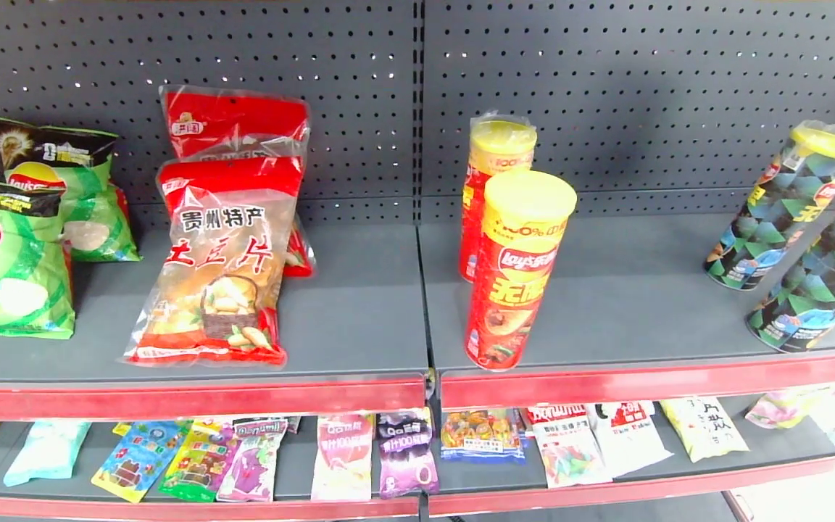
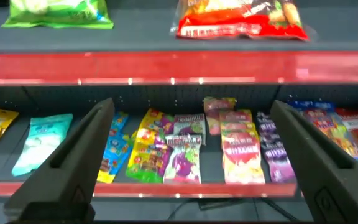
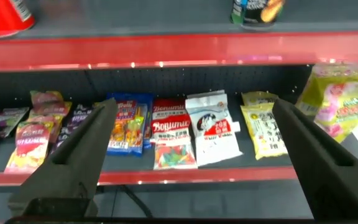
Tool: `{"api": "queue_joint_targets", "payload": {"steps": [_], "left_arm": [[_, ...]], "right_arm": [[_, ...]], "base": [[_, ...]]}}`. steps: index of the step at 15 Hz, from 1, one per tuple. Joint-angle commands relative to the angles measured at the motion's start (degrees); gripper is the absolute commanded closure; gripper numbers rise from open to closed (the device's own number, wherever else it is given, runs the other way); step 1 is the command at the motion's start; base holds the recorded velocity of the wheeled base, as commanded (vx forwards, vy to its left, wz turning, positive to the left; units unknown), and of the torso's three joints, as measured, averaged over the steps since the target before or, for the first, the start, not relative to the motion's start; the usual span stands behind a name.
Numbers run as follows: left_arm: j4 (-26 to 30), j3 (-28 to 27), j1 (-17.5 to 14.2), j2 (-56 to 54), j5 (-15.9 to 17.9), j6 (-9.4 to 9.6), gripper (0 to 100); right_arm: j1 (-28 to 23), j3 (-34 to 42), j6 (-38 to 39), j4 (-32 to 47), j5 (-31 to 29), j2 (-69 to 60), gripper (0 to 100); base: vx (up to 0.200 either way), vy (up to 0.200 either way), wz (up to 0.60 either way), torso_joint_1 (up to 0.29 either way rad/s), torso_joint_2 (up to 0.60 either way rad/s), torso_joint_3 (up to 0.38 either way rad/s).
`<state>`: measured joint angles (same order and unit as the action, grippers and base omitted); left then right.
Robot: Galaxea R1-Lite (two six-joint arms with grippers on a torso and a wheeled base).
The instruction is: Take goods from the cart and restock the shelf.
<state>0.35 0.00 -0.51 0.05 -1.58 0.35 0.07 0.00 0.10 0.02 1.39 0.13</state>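
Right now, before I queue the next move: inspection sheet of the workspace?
Surface: upper shelf, grey deck, red front lip.
Job's things: two red tubes upright mid-shelf; two patterned tubes at the right end; red bags and green bags to the left.
Clutter: small snack packets lining the lower shelf.
Grippers: left tool open, empty; right tool open, empty; both facing the lower shelf.
Cables: dark cable below the lower shelf.
Surroundings: pegboard back panel.

The left pincer (image 2: pixel 192 104), fingers (image 2: pixel 73 162) spread wide, faces the lower shelf (image 2: pixel 166 188) lined with colourful snack packets (image 2: pixel 182 163).
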Motion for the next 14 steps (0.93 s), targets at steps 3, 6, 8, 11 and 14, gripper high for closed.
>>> {"api": "queue_joint_targets", "payload": {"steps": [3,6,8,11,14], "left_arm": [[0.0,0.0,-0.02,0.04,-0.09,0.0,0],[0.0,0.0,-0.02,0.04,0.0,0.0,0],[0.0,0.0,-0.02,0.04,0.0,0.0,0],[0.0,0.0,-0.02,0.04,0.0,0.0,0],[0.0,0.0,-0.02,0.04,0.0,0.0,0]], "right_arm": [[0.01,0.0,-0.1,-0.02,-0.07,-0.05,0],[0.01,0.0,-0.1,-0.02,-0.07,-0.05,0],[0.01,0.0,-0.1,-0.02,-0.07,-0.05,0],[0.01,0.0,-0.1,-0.02,-0.07,-0.05,0],[0.01,0.0,-0.1,-0.02,-0.07,-0.05,0]], "base": [[0.0,0.0,0.0,0.0,0.0,0.0],[0.0,-0.2,0.0,0.004,0.01,-0.002],[0.0,-0.2,0.0,0.01,0.0,-0.005],[0.0,-0.2,0.0,0.004,0.0,0.001],[0.0,-0.2,0.0,0.002,0.0,0.004]]}}
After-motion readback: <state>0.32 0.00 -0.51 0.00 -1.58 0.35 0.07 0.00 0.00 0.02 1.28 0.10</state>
